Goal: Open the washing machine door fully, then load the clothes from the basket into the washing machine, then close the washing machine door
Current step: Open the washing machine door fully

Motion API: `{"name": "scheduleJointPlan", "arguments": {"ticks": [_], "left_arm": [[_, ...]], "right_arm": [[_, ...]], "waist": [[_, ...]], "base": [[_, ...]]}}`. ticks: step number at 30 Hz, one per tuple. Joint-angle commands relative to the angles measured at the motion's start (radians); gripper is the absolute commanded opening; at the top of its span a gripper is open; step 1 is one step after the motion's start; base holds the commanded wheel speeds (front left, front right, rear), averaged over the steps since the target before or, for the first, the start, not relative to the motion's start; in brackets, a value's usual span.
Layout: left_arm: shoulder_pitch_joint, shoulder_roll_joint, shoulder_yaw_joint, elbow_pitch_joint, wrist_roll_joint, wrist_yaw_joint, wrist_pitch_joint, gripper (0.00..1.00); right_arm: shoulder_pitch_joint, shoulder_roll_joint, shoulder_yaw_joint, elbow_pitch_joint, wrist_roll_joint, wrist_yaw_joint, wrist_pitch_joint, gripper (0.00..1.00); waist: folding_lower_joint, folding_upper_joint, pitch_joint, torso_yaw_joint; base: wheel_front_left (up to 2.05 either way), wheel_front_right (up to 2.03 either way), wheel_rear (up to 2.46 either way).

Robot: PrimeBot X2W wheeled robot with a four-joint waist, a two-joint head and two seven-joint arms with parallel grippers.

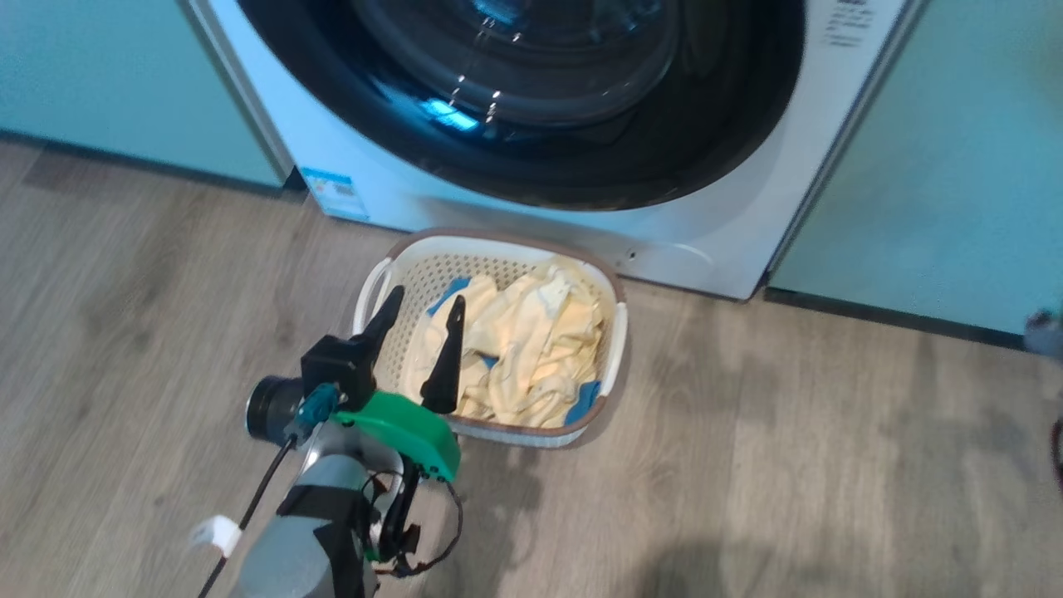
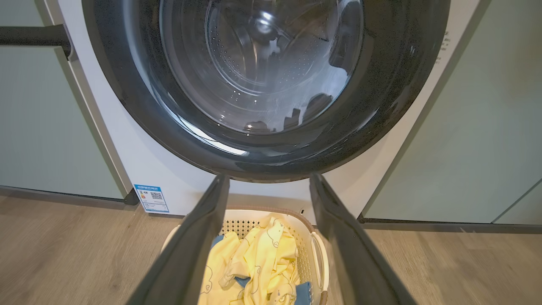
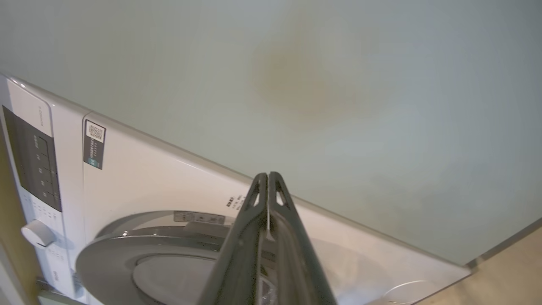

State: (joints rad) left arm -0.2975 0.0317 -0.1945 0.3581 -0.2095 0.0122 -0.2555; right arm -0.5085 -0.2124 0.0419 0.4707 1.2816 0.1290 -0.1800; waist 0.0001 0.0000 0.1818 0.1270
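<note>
The white washing machine (image 1: 731,216) stands ahead, and its door (image 1: 664,158), a black rim around clear glass, stands slightly ajar. On the floor before it sits the cream basket (image 1: 498,241), holding pale yellow clothes (image 1: 523,340) with blue trim. My left gripper (image 1: 427,296) hovers open over the basket's left part with nothing between its fingers. In the left wrist view the left gripper (image 2: 269,178) frames the clothes (image 2: 258,262) in the basket (image 2: 319,254), below the door (image 2: 262,76). My right gripper (image 3: 268,174) is shut on nothing, close to the machine's front (image 3: 148,169).
Pale teal cabinets flank the machine on the left (image 1: 124,75) and right (image 1: 955,166). Wood floor (image 1: 789,465) spreads around the basket. A blue sticker (image 1: 336,193) marks the machine's lower left corner. A control panel (image 3: 34,156) and a knob (image 3: 38,233) show in the right wrist view.
</note>
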Motion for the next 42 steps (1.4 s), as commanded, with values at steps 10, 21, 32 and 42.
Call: {"name": "scheduleJointPlan", "arguments": {"ticks": [10,21,32,42], "left_arm": [[-0.073,0.018,-0.02,-0.047,-0.037,0.026,-0.006,1.0],[-0.098,0.018,-0.049,-0.068,-0.063,0.037,-0.006,1.0],[-0.136,0.018,-0.082,-0.092,-0.073,0.028,-0.006,1.0],[-0.156,0.018,-0.103,-0.102,-0.084,0.036,-0.006,1.0]], "right_arm": [[-0.209,-0.124,0.04,0.011,0.292,0.002,0.312,0.0],[-0.37,-0.152,0.032,0.09,0.384,0.002,0.57,0.0],[-0.514,-0.125,0.068,0.163,0.343,0.002,0.647,0.0],[-0.584,-0.095,0.068,0.203,0.33,0.002,0.667,0.0]], "waist": [[-0.0001,0.0,0.084,0.092],[-0.0001,0.0,0.152,0.158],[-0.0001,0.0,0.216,0.182],[-0.0001,0.0,0.254,0.195]], "base": [[0.0,0.0,0.0],[0.0,0.0,0.0],[0.0,0.0,0.0],[0.0,0.0,0.0]]}}
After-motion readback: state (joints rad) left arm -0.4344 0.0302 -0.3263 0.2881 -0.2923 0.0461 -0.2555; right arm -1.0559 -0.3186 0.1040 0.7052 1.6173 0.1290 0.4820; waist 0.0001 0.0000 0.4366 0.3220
